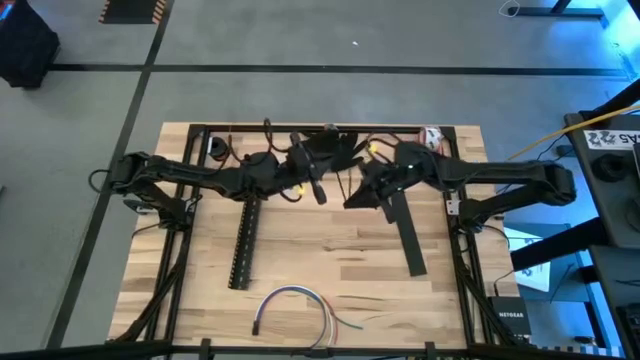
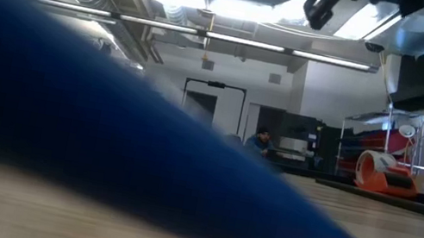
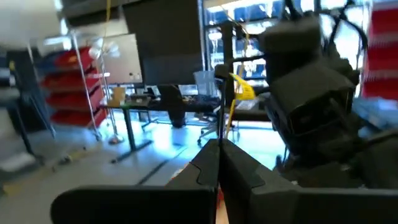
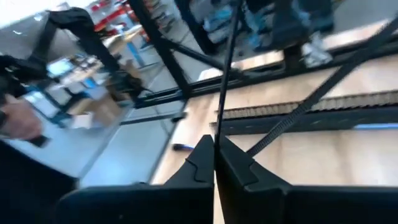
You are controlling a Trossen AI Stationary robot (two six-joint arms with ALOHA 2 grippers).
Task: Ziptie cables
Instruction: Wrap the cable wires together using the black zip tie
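both arms are working raised over the far middle of the table (image 1: pixel 330 260), well away from the job itself. the left gripper (image 3: pixel 218 163) is showing its fingers pressed together on a thin dark strip (image 3: pixel 222 93) rising out of them. the right gripper (image 4: pixel 215 158) is likewise pressed together, pinching a thin dark strip (image 4: pixel 229 56), probably the same zip tie, though this cannot be confirmed. in the high view the two grippers are meeting just beside each other above the far edge.

the cables (image 1: pixel 295 305) are lying untouched at the near edge of the table, curled in a loose arc, white and blue-purple strands together. a black slotted channel (image 1: pixel 243 243) is lying left of centre, and a second dark bar (image 1: pixel 407 235) right of centre; both are well apart from the cables.

judgement: the step in hand is preparing the tie between the grippers; binding is not yet started. the next move is calling for bringing the tie down to the near edge and passing it around the bundle.
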